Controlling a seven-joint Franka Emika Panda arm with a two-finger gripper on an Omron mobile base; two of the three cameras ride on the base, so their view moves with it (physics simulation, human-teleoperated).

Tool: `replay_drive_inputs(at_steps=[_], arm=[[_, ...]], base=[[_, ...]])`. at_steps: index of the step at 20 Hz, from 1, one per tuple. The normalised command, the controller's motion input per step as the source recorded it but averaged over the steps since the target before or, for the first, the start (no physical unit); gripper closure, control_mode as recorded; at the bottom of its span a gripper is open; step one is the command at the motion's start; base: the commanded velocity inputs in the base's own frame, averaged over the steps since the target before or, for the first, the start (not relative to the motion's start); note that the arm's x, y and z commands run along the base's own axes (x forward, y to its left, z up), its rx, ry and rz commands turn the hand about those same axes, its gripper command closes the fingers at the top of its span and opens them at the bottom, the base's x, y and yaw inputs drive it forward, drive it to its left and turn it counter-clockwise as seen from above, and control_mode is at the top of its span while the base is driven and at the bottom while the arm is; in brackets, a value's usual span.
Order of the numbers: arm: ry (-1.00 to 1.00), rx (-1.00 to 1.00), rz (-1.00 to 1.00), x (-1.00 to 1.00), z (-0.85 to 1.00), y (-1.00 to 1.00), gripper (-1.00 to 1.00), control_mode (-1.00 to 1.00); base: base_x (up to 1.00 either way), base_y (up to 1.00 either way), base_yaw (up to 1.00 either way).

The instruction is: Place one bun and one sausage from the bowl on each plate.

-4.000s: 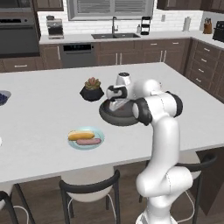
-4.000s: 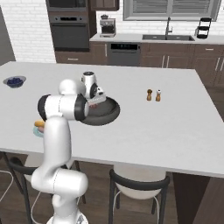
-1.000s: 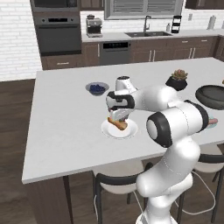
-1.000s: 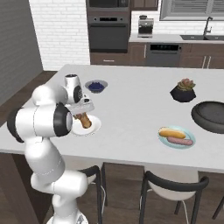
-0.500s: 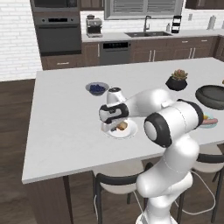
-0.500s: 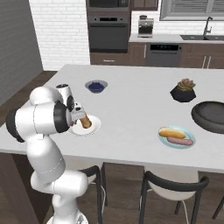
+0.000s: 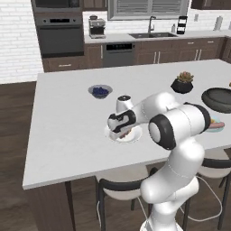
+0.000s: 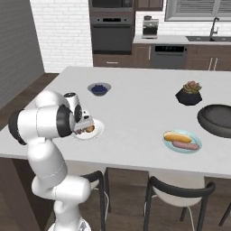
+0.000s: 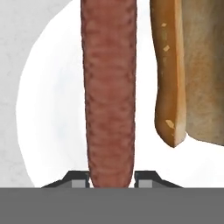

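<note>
The gripper (image 9: 111,181) is down low over the white plate (image 9: 52,131), its two tips pressed to either side of a sausage (image 9: 109,87), so it is closed on that sausage. A bun (image 9: 168,74) already lies on the same plate, just beside the sausage, a thin strip of white showing between them.

Well to the right of the white plate sits the blue-green plate (image 8: 169,143) with its own bun and sausage on it, and beyond that the big dark bowl (image 8: 221,119) near the counter's middle. So this looks to me like the last piece going down.

What could go wrong: the sausage is round, and I'd guess that if the fingers let go while it hangs above the plate or on a tilt, it may roll toward the rim and onto the counter (image 8: 135,99). It also sits very near the bun, so a sideways nudge on release could shove the bun or leave the sausage leaning on it.

The hand view gives the grip and the gap to the bun; from the right base view the gripper (image 8: 85,124) is plainly visible, but in the left base view the white plate (image 7: 135,135) is half covered. Those wider views give where the white plate lies relative to the other plate and bowl.
</note>
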Motion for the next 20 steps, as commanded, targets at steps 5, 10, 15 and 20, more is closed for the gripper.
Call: replay_drive_inputs(at_steps=[5,10,15,20], arm=[[-0.01,0.00,0.00,0.04,0.00,-0.01,-1.00,-1.00],[-0.07,0.01,0.00,0.00,0.09,-0.08,-1.00,-1.00],[-0.23,0.05,0.00,-0.29,0.50,-0.22,-1.00,-1.00],[-0.69,0.04,0.00,-0.82,0.51,-0.24,-1.00,-1.00]], base=[[0.00,0.00,0.00],[0.00,0.00,0.00],[0.00,0.00,0.00],[0.00,0.00,0.00]])
